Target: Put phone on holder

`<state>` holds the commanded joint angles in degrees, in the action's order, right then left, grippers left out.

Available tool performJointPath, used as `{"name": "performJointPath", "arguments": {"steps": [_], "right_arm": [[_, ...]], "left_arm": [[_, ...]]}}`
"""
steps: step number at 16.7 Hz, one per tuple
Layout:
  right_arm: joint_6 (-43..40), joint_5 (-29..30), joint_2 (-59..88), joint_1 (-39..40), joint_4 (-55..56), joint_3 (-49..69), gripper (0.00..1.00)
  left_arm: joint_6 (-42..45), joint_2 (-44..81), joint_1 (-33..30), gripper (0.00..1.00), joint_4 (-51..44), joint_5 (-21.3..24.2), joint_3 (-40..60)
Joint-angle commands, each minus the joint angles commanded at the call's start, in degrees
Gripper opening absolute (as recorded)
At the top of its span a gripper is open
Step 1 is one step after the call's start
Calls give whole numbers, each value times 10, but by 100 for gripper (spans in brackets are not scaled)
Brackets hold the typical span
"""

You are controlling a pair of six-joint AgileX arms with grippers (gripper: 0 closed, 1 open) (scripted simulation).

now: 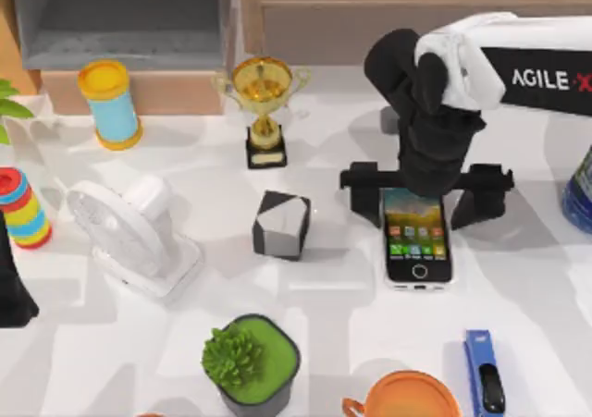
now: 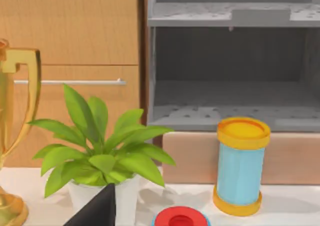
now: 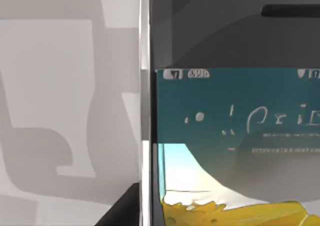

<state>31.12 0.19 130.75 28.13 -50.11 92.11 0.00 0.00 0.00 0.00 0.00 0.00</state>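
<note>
The phone [image 1: 418, 246] has a black front, a white rim and a lit screen with app icons. It sits right of the table's middle, with its home button end toward the front. Its far end is under my black right gripper, whose fingers spread to both sides. My right gripper [image 1: 421, 190] hangs straight over that far end and hides it. The right wrist view looks at the phone [image 3: 240, 136] from very close, showing its rim and screen. My left arm [image 1: 11, 288] is parked at the table's left edge.
A gold trophy [image 1: 264, 103] and a black-and-white cube [image 1: 281, 224] stand left of the phone. Further left are the white phone holder and a blue can [image 1: 109, 103]. A potted plant [image 1: 252, 361], an orange cup [image 1: 407, 398] and a blue bar [image 1: 483, 371] line the front.
</note>
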Motion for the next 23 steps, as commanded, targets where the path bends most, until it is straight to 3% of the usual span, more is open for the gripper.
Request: {"name": "performJointPath", "arguments": {"steps": [8, 23], "right_arm": [[0, 0, 0, 0, 0, 0, 2], [-4, 15, -39, -2, -51, 24, 0]], "left_arm": [[0, 0, 0, 100, 0, 0, 0], [0, 0, 0, 100, 0, 0, 0]]}}
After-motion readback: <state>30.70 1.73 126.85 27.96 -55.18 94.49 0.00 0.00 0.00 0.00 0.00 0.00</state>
